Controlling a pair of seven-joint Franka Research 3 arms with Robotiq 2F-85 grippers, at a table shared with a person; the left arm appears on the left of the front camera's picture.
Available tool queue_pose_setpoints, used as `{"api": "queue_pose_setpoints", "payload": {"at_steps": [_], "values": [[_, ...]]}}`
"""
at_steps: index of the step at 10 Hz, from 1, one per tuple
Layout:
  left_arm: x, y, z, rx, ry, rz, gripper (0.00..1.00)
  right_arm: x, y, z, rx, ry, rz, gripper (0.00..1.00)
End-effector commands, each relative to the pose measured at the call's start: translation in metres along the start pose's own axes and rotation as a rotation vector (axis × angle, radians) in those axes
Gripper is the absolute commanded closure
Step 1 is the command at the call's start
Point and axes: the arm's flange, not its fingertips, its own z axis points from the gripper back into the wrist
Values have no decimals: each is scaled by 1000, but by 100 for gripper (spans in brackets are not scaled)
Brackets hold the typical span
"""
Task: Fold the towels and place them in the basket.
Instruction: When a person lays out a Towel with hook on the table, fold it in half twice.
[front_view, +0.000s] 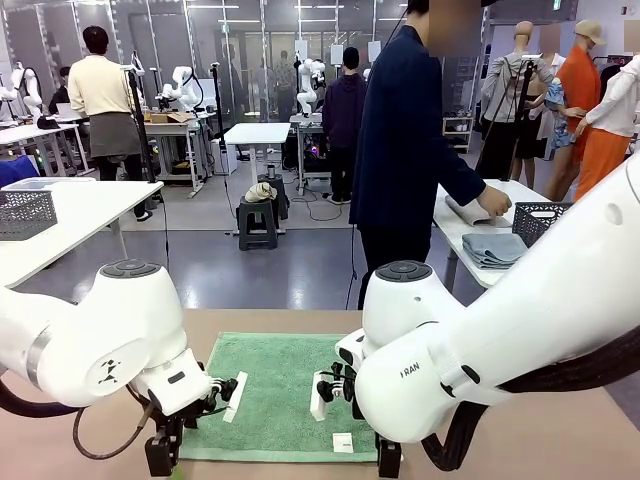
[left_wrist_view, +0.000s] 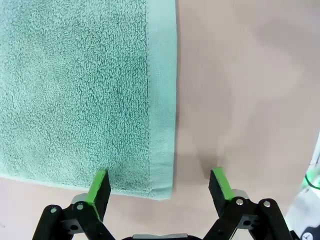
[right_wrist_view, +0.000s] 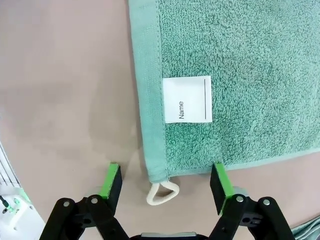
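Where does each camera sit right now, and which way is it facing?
Front: between the arms, looking across the table at the person; the left arm and right arm flank the towel.
Left wrist: above a towel corner, looking down; the open left gripper straddles the corner.
Right wrist: above another corner, looking down at the white tag; the open right gripper straddles that corner.
Shared: both wrist views show the towel on the table.

Towel (front_view: 280, 390): light-green terry, single layer, spread flat and unfolded on the counter (front_view: 560, 440). One hemmed corner lies between the fingers of the left end effector (left_wrist_view: 160, 182). Another corner, with a cream loop (right_wrist_view: 161, 192), lies between the fingers of the right end effector (right_wrist_view: 165, 180); the white "Name" tag (right_wrist_view: 187, 99) is just beyond it.

Basket (front_view: 537, 220): dark grey, latticed, upright on a side counter (front_view: 460, 225), well beyond the right end effector.
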Motion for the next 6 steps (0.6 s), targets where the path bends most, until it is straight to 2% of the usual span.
{"api": "queue_pose_setpoints", "payload": {"at_steps": [1,2,3,4,5,6], "values": [[-1,7,-2,5,-29,-3,0,0,-7,-5,-3,-15,20,12],[0,8,-2,7,-31,0,0,0,-8,-5,-5,-19,21,12],[0,8,-1,10,-27,0,20,1,-8,-5,-6,-22,20,12],[1,9,-1,14,-26,-2,20,1,-8,-5,-12,-24,22,27],[1,9,-1,20,-24,0,40,1,-8,-6,-9,-26,20,31],[1,9,0,27,-24,1,24,2,-8,-7,-10,-27,18,47]]}}
